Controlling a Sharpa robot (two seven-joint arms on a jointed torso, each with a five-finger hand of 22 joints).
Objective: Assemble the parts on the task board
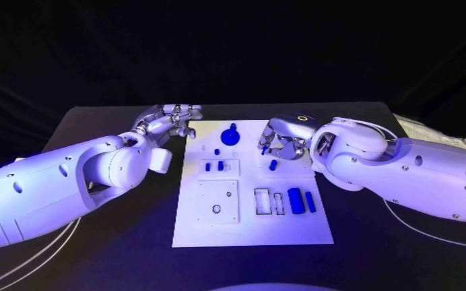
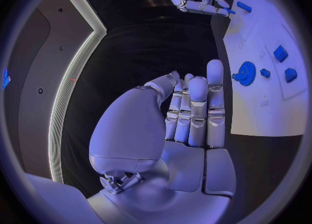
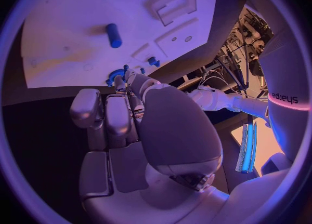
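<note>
The white task board (image 1: 252,227) lies in the middle of the black table. On it are a round blue part (image 1: 230,136), two small blue pieces (image 1: 213,166), a blue peg (image 1: 273,164) and two blue blocks (image 1: 301,199). My right hand (image 1: 283,139) hovers over the board's far right part with its fingers curled in, and it pinches a small blue part (image 1: 264,148) at its fingertips (image 2: 218,10). My left hand (image 1: 175,121) is off the board's far left corner. Its fingers (image 2: 198,109) are stretched out and hold nothing.
Rectangular recesses (image 1: 269,201) and a square plate outline (image 1: 217,201) mark the board's near half. Black table surface (image 1: 116,237) surrounds the board on both sides. The round blue part (image 3: 116,74) peeks out just beyond my right fingertips.
</note>
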